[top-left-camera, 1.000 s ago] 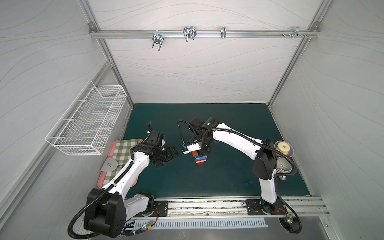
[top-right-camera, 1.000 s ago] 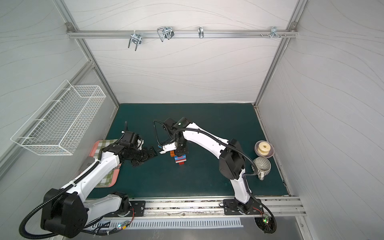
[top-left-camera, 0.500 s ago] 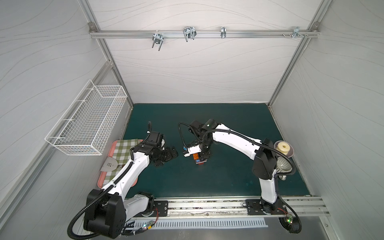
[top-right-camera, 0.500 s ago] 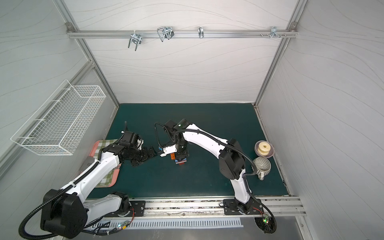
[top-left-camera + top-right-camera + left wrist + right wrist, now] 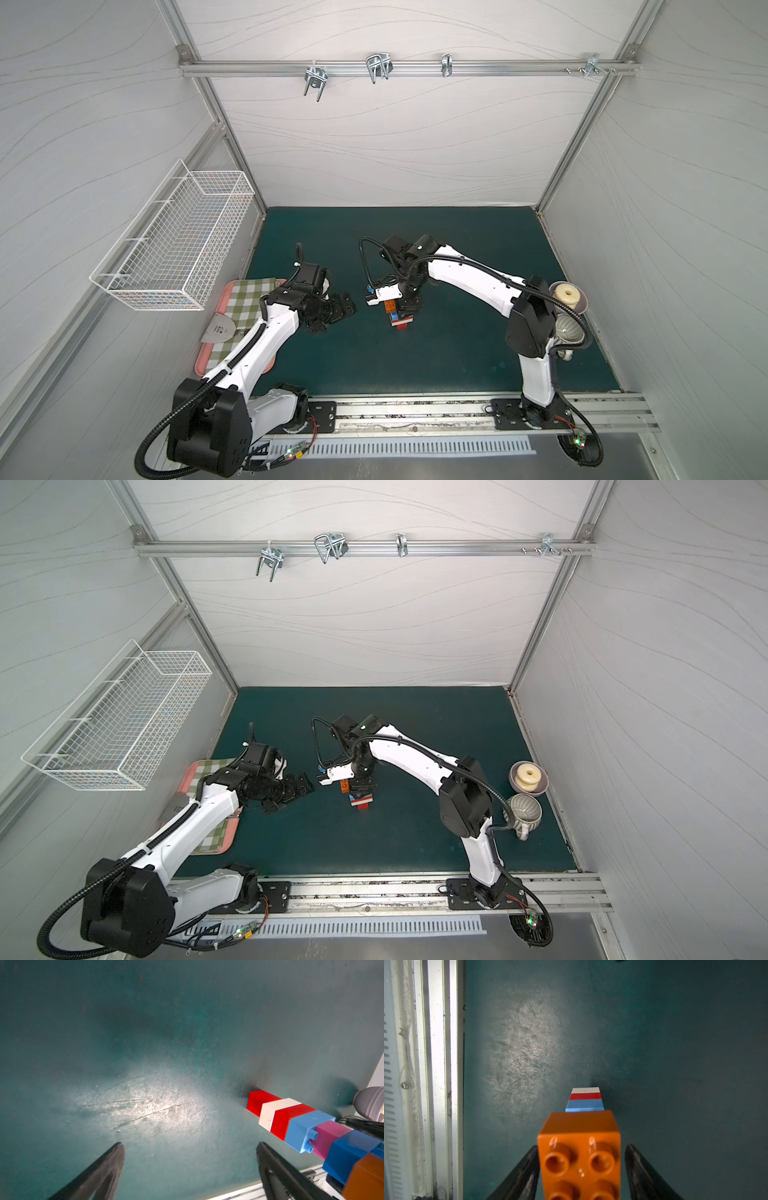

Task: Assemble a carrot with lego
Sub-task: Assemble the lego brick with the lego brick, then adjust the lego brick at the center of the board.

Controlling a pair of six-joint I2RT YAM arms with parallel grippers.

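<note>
The carrot is a stack of lego bricks on the green mat, its red tip touching the mat. From the tip come white, red, light-blue, pink and blue layers, then an orange brick at the wide end. My right gripper is open and straddles the orange brick, with a clear gap on one side. It shows in both top views. My left gripper is open and empty over bare mat, to the left of the carrot.
A pink tray with a checked cloth sits at the mat's left edge under my left arm. A wire basket hangs on the left wall. A bowl and a grey mug stand at the right edge.
My right gripper's jaws have spread apart from the orange brick they were shut on. The carrot and my left arm have stayed where they were.
</note>
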